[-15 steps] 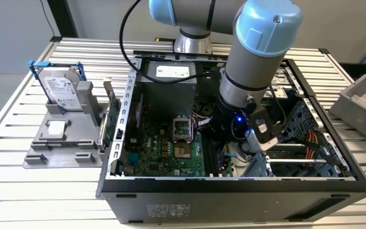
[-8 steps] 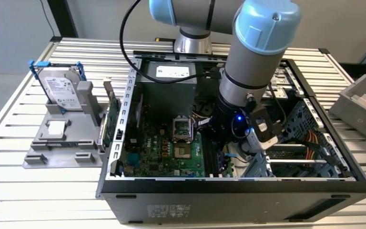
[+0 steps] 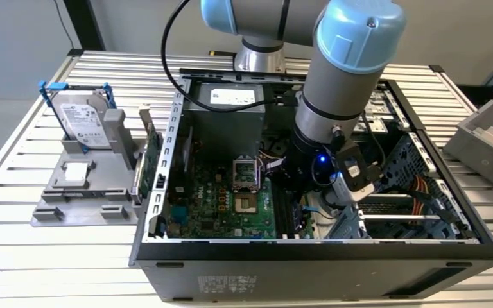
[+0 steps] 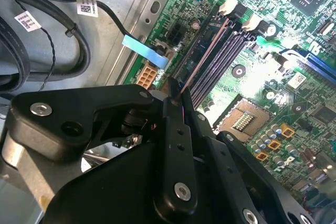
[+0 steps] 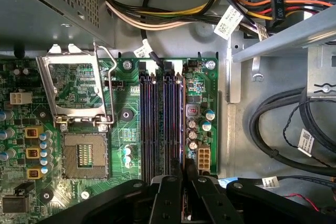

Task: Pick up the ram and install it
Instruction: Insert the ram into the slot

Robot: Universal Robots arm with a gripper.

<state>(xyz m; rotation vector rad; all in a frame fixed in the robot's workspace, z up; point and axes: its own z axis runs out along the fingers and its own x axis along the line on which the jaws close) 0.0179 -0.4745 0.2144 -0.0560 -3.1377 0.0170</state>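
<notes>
The ram shows edge-on as a thin dark strip. It stands along the outermost of the memory slots on the green motherboard, on the side nearest the bare metal case wall. My gripper is shut on its near end, one black finger on each side. In the second wrist view the ram runs from the gripper along the slots. In the exterior view the arm reaches down into the open computer case. I cannot tell whether the stick is seated.
An open CPU socket with a raised metal frame lies beside the slots. Black cables loop over the case floor, and wire bundles run past the power supply. Outside the case stand a hard drive on a grey holder and a grey bin.
</notes>
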